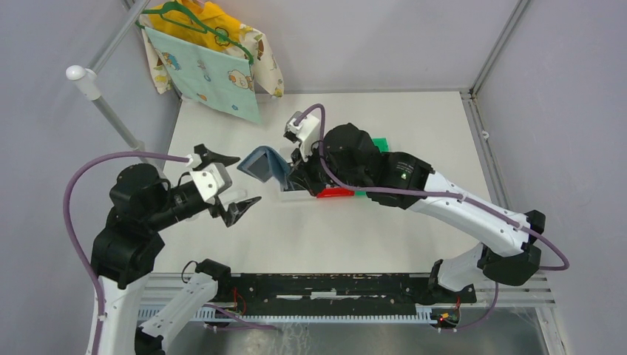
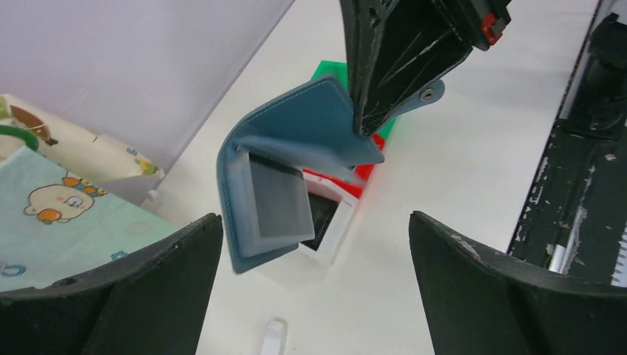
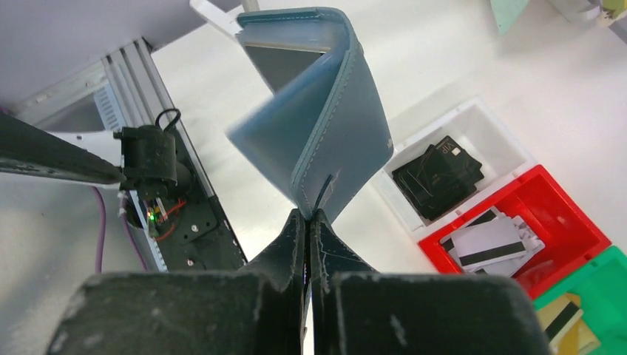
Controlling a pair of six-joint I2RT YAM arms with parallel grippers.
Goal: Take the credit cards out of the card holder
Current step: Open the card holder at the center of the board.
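The slate-blue card holder (image 1: 264, 164) hangs half open above the table, over the left end of the bins. My right gripper (image 3: 309, 216) is shut on its lower edge and holds it up; in the left wrist view the holder (image 2: 296, 137) shows its clear window (image 2: 277, 196). No card shows in its pockets. My left gripper (image 1: 248, 180) is open and empty, just left of the holder and apart from it. Black cards (image 3: 436, 174) lie in the white bin (image 3: 510, 140), white-grey striped cards (image 3: 492, 244) in the red bin (image 3: 573, 214), gold-tan cards (image 3: 566, 318) in the green bin (image 3: 606, 274).
Patterned cloths on a green hanger (image 1: 207, 66) hang at the back left beside a white pole (image 1: 85, 81). A black rail (image 1: 325, 288) runs along the table's near edge. A small clear piece (image 2: 272, 336) lies on the table under my left gripper.
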